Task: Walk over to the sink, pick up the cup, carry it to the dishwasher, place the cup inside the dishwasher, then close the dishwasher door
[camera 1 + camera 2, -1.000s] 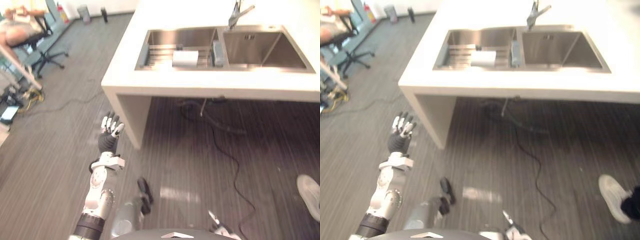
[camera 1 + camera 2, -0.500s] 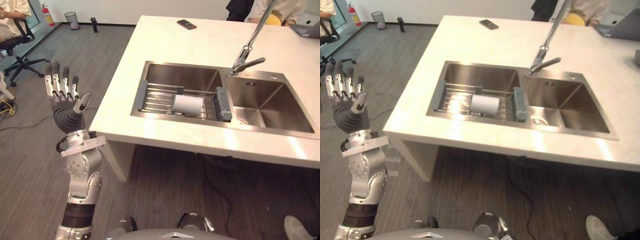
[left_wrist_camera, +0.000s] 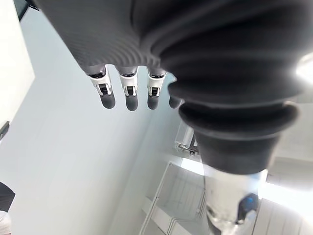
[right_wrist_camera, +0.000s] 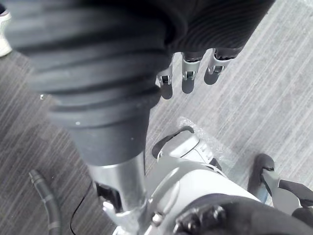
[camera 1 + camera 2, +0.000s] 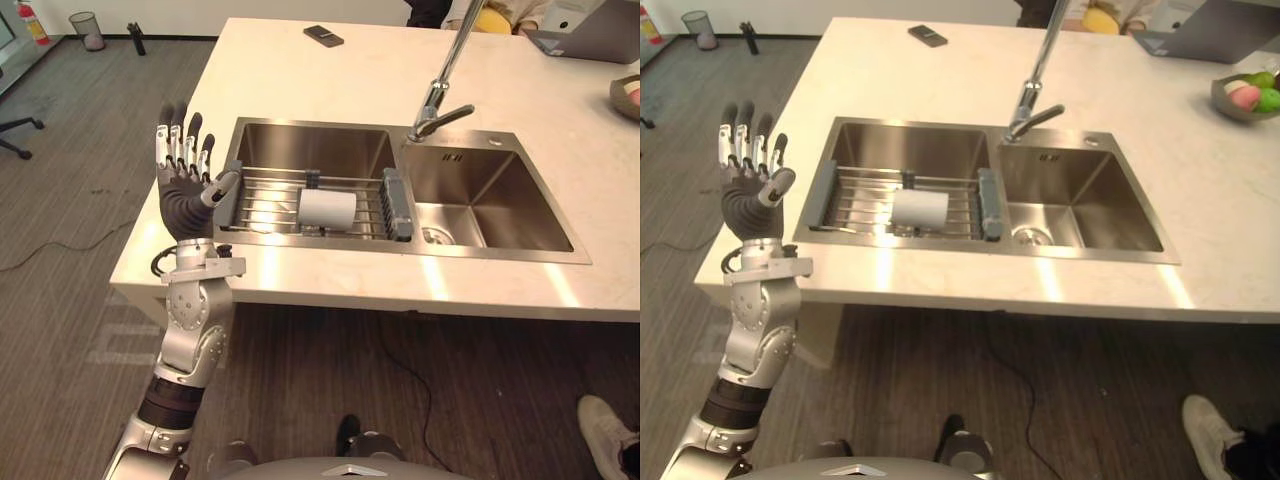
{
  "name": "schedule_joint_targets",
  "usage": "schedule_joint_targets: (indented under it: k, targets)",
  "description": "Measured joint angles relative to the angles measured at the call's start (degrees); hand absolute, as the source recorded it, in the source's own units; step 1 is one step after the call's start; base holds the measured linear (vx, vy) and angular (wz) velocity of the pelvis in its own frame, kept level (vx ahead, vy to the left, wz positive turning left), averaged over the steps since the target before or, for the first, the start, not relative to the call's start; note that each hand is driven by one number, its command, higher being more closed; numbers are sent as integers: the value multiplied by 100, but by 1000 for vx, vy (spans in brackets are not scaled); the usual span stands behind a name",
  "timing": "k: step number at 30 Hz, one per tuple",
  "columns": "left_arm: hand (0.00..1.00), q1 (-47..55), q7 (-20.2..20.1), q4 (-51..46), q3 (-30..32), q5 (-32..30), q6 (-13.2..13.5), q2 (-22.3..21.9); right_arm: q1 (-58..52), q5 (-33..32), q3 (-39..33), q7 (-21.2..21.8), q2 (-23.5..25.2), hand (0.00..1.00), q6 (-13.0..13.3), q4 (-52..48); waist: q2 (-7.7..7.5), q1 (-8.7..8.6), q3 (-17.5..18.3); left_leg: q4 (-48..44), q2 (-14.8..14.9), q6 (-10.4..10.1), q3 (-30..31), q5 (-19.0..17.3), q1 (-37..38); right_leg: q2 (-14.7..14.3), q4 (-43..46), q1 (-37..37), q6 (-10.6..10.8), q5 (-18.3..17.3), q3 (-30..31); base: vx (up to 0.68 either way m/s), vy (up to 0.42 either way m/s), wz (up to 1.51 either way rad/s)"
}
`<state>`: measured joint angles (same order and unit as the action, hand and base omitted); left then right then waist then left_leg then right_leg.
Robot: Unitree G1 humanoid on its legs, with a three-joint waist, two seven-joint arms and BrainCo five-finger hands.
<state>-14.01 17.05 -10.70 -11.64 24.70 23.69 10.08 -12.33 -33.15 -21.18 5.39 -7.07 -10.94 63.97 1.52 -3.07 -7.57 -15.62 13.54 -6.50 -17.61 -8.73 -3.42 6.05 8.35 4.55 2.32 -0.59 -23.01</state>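
Approach to the sink, first step of the task, with the pick-up not yet begun. The cup [image 5: 327,208], white and lying on its side, rests on the wire rack [image 5: 262,203] that spans the left basin of the steel sink [image 5: 400,250], just beside the rack's grey end piece and near the tap [image 5: 438,98]. The left hand [image 5: 185,195] is raised beside the near left corner of the bench [image 5: 290,75], palm towards the sink, fingers straight and spread, thumb apart, holding nothing; it stands well apart from the cup. The right hand [image 4: 188,81] hangs low over the floor, fingers relaxed and empty. Judged next move: bring the left hand over the bench edge and down into the left basin, turn the palm to the cup's side, and curl the fingers round its body, keeping the fingertips clear of the rack wires
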Motion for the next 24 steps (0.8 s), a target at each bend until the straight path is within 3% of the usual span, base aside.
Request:
schedule_joint_targets:
  k: [4, 6, 8, 11, 13, 17, 24]
  targets:
    - [0, -172, -121, 300, -321, -5, -117, -35, -43, -51, -448, 113, 72, 0, 209, 2, 117, -174, -68, 102, -95, 160, -369, 287, 61, 76, -391, -366, 14, 144, -290, -8, 16, 38]
    - [0, -215, -122, 282, -290, -9, -114, -50, -37, -48, -411, 139, 78, 0, 197, -5, 127, -150, -71, 149, -207, 221, -63, 401, 64, 75, -566, -445, 8, 243, -278, -30, -10, -6]
    - [0, -195, -11, 176, -56, -31, -109, -21, 47, -44, -194, 147, -23, 0, 132, -9, 160, 71, -82, 488, -404, 211, 504, 508, 224, 70, -990, -436, -35, 446, 90, -56, 20, -62]
    - [0, -211, 169, 186, 108, -69, -100, 112, 262, -68, -207, 135, -99, 0, 67, -61, 330, -36, -67, 1021, -515, 84, 515, 436, 352, 25, -1347, -339, 33, 774, 239, -50, 76, -36]
    - [0, -199, 181, 261, 190, -68, -100, 137, 285, -98, -190, 151, 27, 0, 75, -205, 317, -62, -78, 1033, -588, 119, 457, 337, 369, 100, -1348, -314, 64, 834, 307, -83, 122, -21]
    - [0, -205, 292, 280, 308, -60, 84, 255, 165, -113, 223, 139, 83, 0, 213, -447, 121, -110, -127, 1081, -608, 91, 347, 250, 425, 131, -1348, -244, 65, 833, 366, 15, 42, -18]
    - [0, -562, 773, 565, 277, -131, 109, 218, 146, -123, 427, 149, 34, 0, 378, -494, 162, -265, -136, 773, -531, 52, 341, 253, 324, 75, -1213, -214, 190, 711, 372, 143, 0, -4]
